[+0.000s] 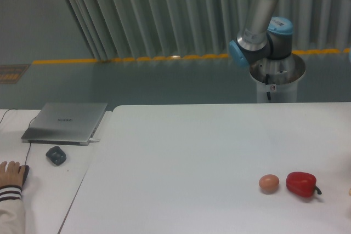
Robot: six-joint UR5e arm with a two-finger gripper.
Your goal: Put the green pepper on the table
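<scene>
no robot hand visible, only arm above table.

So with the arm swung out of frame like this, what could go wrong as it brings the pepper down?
The jaws and the green pepper are out of view, so I cannot check the grip. The red pepper and the tan egg-like ball sit near the table's right front, where a descent might knock them. A person's hand rests on the mouse at the adjoining desk, close to the table's left edge.
</scene>
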